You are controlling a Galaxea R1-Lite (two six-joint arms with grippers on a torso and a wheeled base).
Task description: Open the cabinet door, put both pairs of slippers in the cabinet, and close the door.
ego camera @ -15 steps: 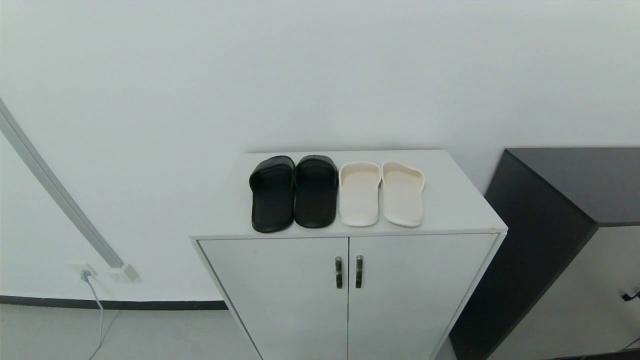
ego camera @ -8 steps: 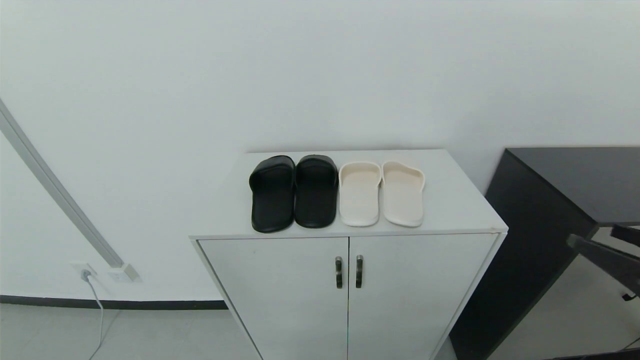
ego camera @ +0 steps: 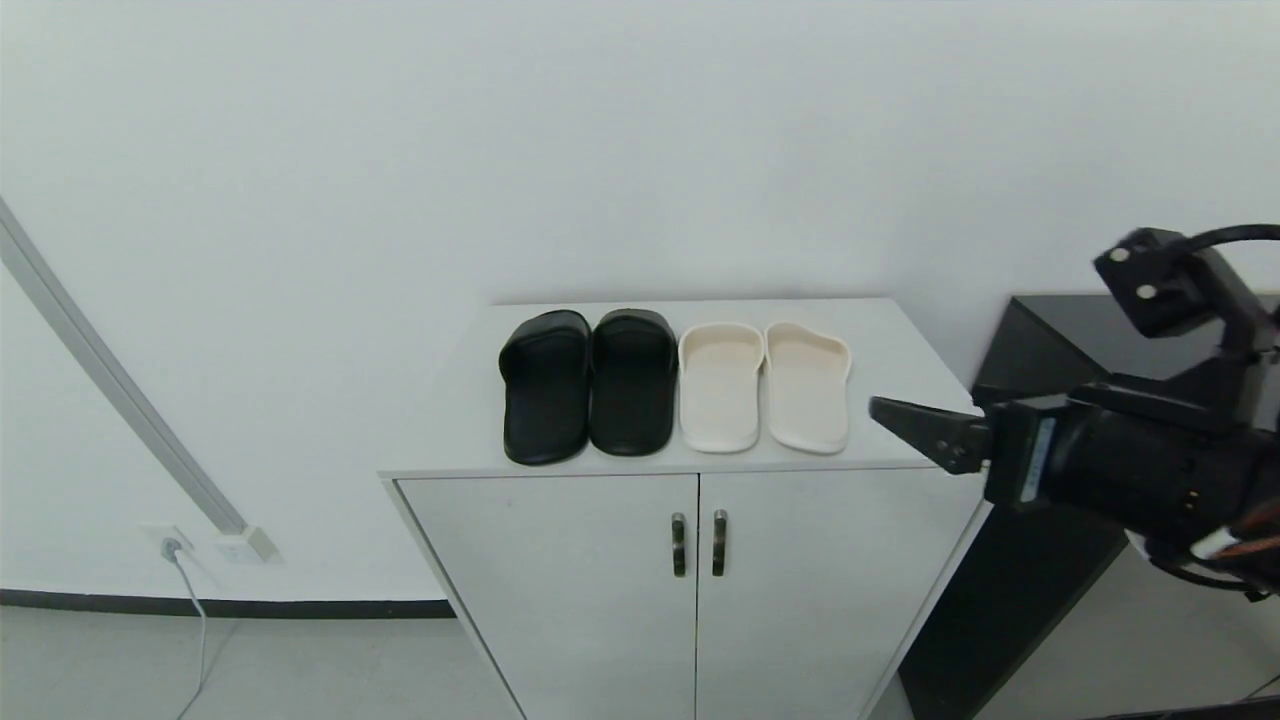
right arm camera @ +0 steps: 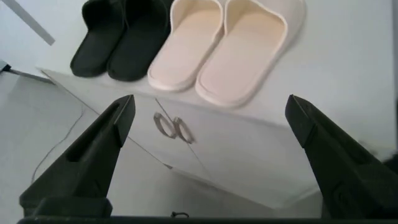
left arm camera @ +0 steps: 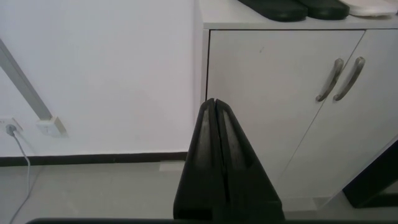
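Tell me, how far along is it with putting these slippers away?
Nothing is done yet: the cabinet doors are shut, and the black slippers and cream slippers sit on top. In hand: the open right gripper hangs by the cabinet's right edge. Remaining: opening, loading both pairs, closing.

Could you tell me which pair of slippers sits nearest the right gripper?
The cream pair: it lies right of the black pair, on the side of the right gripper.

White cabinet (ego camera: 460, 420) top: black slippers (ego camera: 588, 400) beside cream slippers (ego camera: 725, 390), near front edge.
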